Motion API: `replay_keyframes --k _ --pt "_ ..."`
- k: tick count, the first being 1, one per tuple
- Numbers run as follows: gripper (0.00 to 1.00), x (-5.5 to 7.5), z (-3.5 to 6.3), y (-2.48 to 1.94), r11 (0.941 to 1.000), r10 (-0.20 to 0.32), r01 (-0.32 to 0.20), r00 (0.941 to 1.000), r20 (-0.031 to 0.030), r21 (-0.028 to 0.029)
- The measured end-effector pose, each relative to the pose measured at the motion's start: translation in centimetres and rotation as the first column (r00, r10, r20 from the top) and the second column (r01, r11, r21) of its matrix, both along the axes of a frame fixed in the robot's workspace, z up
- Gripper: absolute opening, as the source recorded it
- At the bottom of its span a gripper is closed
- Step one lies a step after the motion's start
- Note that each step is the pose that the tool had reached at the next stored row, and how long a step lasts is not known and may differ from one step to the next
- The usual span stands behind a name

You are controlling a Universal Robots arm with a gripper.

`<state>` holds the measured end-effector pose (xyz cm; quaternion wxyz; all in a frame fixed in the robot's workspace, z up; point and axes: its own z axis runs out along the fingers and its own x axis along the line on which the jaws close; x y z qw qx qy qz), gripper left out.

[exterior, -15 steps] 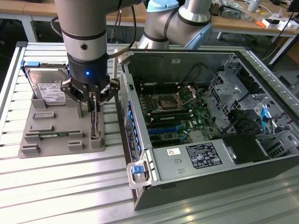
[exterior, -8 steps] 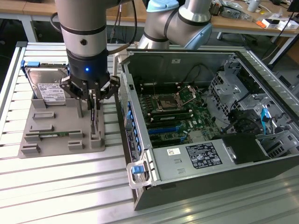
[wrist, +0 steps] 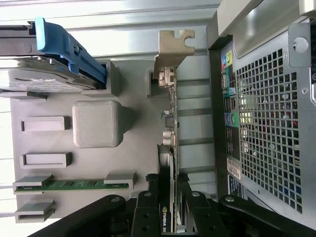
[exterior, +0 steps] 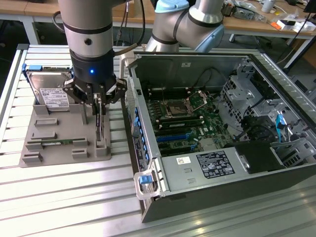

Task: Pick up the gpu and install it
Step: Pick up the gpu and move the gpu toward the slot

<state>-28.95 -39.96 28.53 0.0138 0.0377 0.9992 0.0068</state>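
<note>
The graphics card [exterior: 100, 127] [wrist: 171, 111] stands on edge in a slot of the grey holder tray [exterior: 59, 129], its metal bracket end away from the wrist. The fingers [wrist: 146, 212] are clamped on both of its faces. A hard drive [exterior: 49, 91] and a memory stick [wrist: 74, 185] share the tray. Beside it on the table [exterior: 64, 197] sits the open computer case [exterior: 207, 163].

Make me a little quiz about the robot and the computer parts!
1. True or false: the graphics card is already inside the computer case.
2. What is the tool gripping? A) a cup B) the graphics card C) a screwdriver
3. Fill in: the hard drive sits on the grey ____.
Key: 1 false; 2 B; 3 tray.
</note>
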Motion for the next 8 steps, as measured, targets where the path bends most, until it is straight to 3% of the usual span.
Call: replay_keyframes --k 8 --pt "0.26 0.0 0.6 0.0 1.0 0.0 0.0 1.0 0.0001 0.0001"
